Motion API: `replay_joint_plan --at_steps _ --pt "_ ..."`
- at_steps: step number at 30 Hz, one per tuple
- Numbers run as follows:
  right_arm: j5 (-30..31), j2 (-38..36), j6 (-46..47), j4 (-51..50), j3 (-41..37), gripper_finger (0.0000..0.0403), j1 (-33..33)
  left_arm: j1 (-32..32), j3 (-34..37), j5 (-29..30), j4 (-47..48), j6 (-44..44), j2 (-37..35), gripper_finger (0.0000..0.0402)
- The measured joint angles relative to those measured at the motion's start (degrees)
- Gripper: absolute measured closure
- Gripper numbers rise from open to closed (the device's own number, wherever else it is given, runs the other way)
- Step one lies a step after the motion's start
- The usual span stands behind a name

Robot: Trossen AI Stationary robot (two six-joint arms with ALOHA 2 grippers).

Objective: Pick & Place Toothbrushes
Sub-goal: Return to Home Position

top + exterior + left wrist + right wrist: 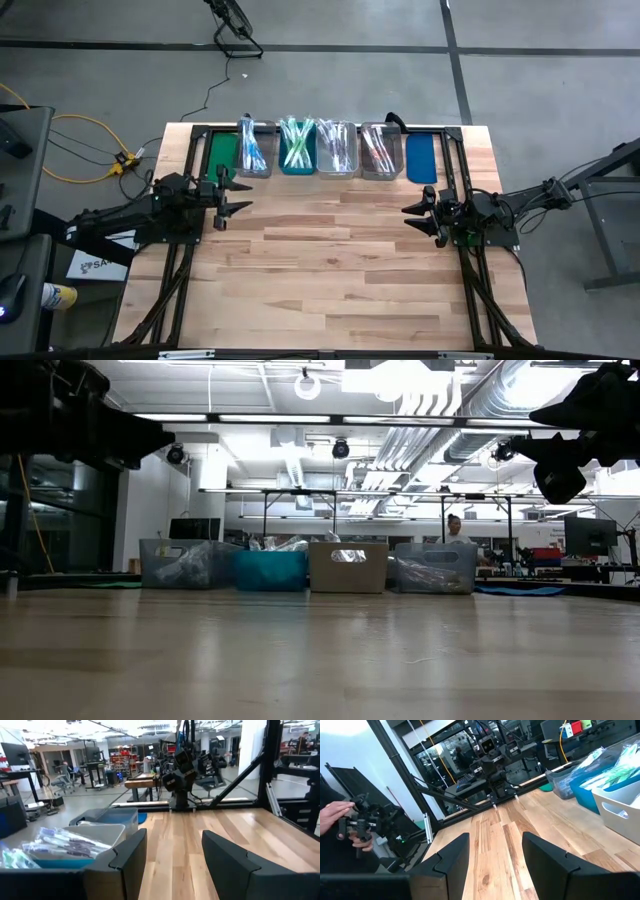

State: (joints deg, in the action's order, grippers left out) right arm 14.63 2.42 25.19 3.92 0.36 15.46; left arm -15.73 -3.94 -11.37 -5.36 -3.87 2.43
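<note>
Hanging open and empty, left gripper (243, 196) and right gripper (411, 218) face each other, toothbrushes (297, 145) lying front-to-back in bins (298, 171) beyond both.

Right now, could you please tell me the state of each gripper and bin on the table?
Left gripper: open, empty.
Right gripper: open, empty.
Clear bin: upright, holding blue toothbrushes.
Teal bin: upright, holding green toothbrushes.
White bin: upright, holding purple toothbrushes.
Grey bin: upright, holding pinkish toothbrushes.
</note>
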Motion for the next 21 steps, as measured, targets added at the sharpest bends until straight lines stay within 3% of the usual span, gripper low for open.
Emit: replay_joint_plan --at_steps 13,21 --pt "-0.02 0.02 0.00 0.00 0.00 0.0227 0.02 -0.02 1.77 7.49 5.92 1.57 -2.05 0.0215" --pt "-0.02 0.00 0.00 0.00 0.00 0.0227 0.02 -0.02 1.88 7.08 5.48 -0.45 -2.09 0.0215"
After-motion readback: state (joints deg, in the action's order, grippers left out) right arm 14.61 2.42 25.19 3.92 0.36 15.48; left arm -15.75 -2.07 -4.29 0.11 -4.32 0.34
